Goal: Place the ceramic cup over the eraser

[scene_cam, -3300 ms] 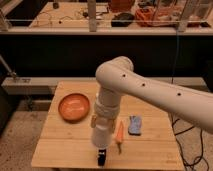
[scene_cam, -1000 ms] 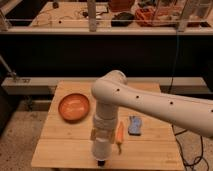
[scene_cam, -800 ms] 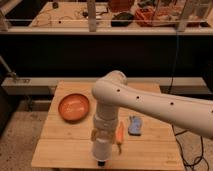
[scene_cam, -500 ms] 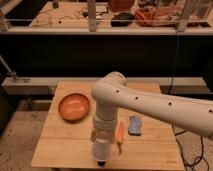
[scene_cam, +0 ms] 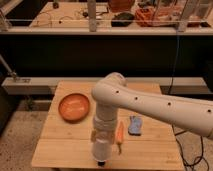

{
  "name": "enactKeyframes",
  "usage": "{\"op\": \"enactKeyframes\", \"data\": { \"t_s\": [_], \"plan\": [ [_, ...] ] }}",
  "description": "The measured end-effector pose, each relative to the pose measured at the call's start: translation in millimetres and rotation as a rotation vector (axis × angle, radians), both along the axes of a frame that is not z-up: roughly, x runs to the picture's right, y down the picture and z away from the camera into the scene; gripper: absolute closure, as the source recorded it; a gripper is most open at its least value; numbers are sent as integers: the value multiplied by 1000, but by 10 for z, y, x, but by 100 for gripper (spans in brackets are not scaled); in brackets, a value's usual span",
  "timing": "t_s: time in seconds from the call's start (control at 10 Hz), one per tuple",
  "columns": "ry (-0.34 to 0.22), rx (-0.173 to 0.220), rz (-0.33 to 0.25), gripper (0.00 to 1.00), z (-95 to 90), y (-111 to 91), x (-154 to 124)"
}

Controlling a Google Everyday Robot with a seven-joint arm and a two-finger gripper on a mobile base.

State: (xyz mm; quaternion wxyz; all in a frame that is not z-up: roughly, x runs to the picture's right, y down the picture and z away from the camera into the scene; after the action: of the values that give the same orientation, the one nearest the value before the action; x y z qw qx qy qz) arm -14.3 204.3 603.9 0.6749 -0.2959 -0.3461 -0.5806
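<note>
The ceramic cup [scene_cam: 101,149] is pale grey-white and hangs straight below my wrist, near the front edge of the wooden table [scene_cam: 65,145]. My gripper [scene_cam: 102,141] points down and is shut on the cup's upper part. The cup covers most of the eraser [scene_cam: 101,162]. Only a small black bit of the eraser shows under the cup's lower rim. My big white arm comes in from the right and hides part of the table's middle.
A shallow orange bowl [scene_cam: 74,107] sits at the table's left back. A thin orange stick [scene_cam: 120,135] lies just right of the cup. A blue-and-white lumpy item [scene_cam: 134,125] lies further right. A dark bench and a railing stand behind the table.
Since 3.3 s ago my gripper has come down with the cup, and the cup now covers most of the black eraser. Over the last second almost nothing has moved.
</note>
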Motion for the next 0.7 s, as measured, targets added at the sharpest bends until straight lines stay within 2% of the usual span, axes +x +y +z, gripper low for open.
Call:
{"op": "enactKeyframes", "data": {
  "t_s": [0.3,0.7],
  "plan": [
    [-1,-1,0,88,25,12,14],
    [-8,-3,-6,86,56,19,7]
  ]
}}
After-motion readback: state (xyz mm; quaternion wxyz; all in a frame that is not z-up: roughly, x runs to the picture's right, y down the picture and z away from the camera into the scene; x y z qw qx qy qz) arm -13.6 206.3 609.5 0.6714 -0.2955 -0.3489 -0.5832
